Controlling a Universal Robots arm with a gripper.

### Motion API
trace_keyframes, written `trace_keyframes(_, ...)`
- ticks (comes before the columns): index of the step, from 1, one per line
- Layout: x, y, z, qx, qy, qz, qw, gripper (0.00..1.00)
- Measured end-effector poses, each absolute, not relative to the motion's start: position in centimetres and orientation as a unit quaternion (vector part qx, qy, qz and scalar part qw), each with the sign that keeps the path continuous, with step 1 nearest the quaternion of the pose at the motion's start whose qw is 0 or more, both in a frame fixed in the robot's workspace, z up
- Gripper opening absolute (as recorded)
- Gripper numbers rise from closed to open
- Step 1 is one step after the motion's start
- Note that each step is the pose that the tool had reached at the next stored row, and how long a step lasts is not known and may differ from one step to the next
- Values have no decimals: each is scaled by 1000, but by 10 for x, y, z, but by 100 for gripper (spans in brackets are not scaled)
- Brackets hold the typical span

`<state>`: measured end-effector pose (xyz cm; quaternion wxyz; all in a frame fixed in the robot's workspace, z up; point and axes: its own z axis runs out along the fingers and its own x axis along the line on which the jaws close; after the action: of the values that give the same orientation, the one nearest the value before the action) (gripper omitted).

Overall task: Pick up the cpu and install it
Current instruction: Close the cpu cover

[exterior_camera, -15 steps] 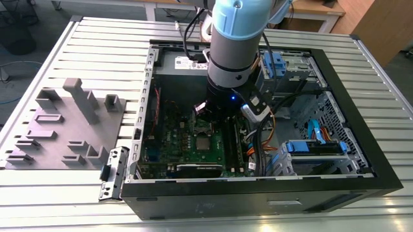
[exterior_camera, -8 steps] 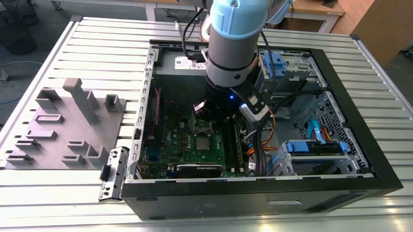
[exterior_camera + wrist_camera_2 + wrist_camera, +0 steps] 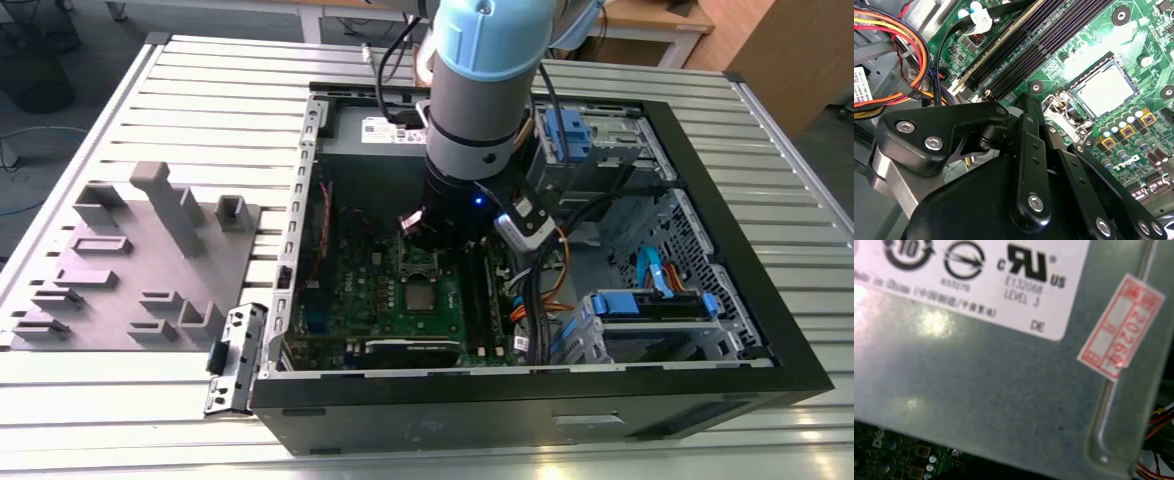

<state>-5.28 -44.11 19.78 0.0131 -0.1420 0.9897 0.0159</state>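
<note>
- the cpu [image 3: 1106,90] isn't in the gripper [image 3: 1026,107]. It's sitting in the socket on the motherboard [image 3: 1134,30], just past the gripper's tip and not touching it.
- the fingers are closed, though the black linkage partly blocks the tips in the second wrist view.
- the exterior view agrees: cpu [image 3: 422,296] low in the case [image 3: 534,400], arm hanging right over the board.
- the socket frame [image 3: 1054,107] looks flipped up, sitting between the gripper and the chip. So my guess is placed but not clamped.
- what could go wrong: an unclamped chip is loose. A bump from the gripper or from the cables [image 3: 904,40] trailing beside it could shift it, and that can bend socket pins.
- the gripper is also tight against the frame and near the memory slots [image 3: 1044,45], so a sloppy move could catch one of them.
- orientation: lying flat, metal lid up, edges square with the socket. It's a square chip, so no real long axis. I can't make out whether it's fully seated.
</note>
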Motion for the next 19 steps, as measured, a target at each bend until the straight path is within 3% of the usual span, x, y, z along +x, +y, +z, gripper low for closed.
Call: trace_keyframes(19, -53, -438, 198, -142, 990, 16, 13, 11)
